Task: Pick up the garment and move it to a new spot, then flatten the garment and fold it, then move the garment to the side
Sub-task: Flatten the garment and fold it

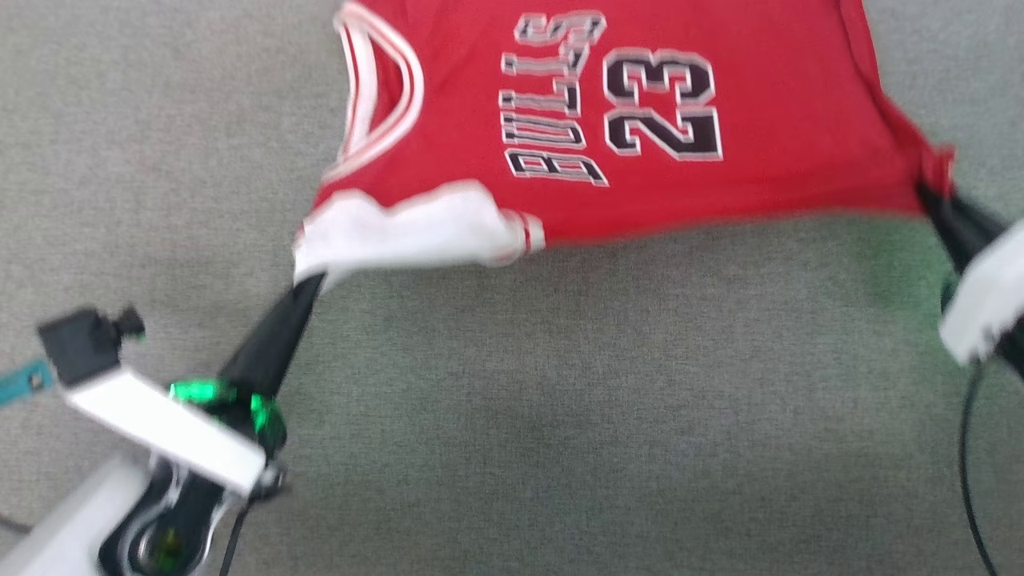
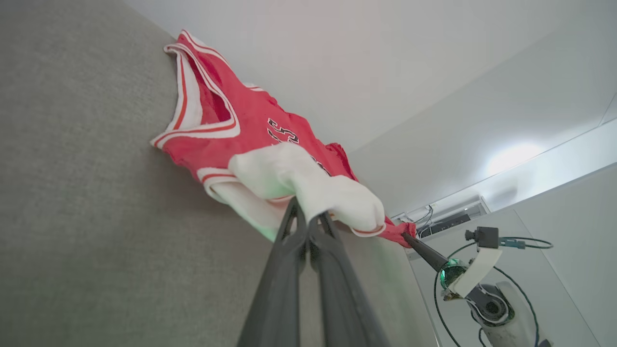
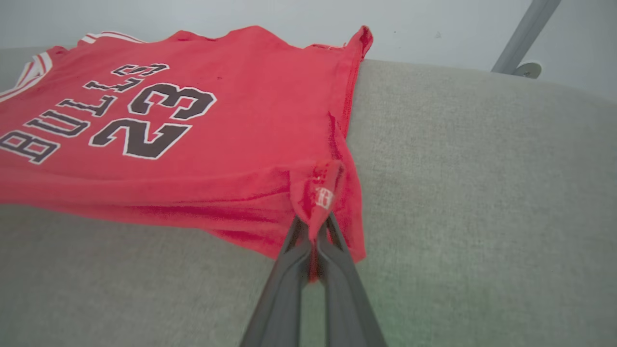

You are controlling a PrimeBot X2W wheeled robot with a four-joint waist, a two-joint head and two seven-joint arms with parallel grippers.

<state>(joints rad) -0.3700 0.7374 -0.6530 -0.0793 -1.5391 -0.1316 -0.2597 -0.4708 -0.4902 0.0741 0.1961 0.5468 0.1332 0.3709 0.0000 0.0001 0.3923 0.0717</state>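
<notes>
**Asker:** Where was the garment?

**Me:** The garment (image 1: 800,120) lay spread across the top of the head view, printed side up. Its black lettering (image 1: 616,104) was turned sideways and its striped neck trim (image 1: 376,88) sat toward the upper left. Its upper part ran out past the top of the frame.

**Asker:** And your hands?

**Me:** My left gripper (image 1: 308,288) was pinched tight on the white sleeve (image 1: 400,228) at the shirt's lower-left corner. In the left wrist view the white cloth bunched over my closed fingertips. My right gripper (image 1: 928,188) was clamped on the red hem corner (image 1: 932,164) at the right edge of the frame. The right wrist view showed a fold of that cloth caught between my fingers.

**Asker:** How did the edges sit?

**Me:** The lower edge ran almost straight between my two grips, pulled taut. In the right wrist view it stood slightly off the grey fabric surface (image 1: 560,400) near my fingers, with shadow under it. The hem sloped from my right grip up to the top of the frame. The head view was blurred, so I could not tell the finer creases.

**Asker:** What room was there?

**Me:** Open grey surface took the whole lower half of the head view, between my two arms, with narrower strips at the upper left and upper right. A black cable (image 1: 965,448) hung at the lower right. In the right wrist view the shirt's far edge met the surface's far rim. Beyond that stood a pale wall (image 3: 289,14) and, at the upper right, a slanted metal leg (image 3: 527,33).
</notes>
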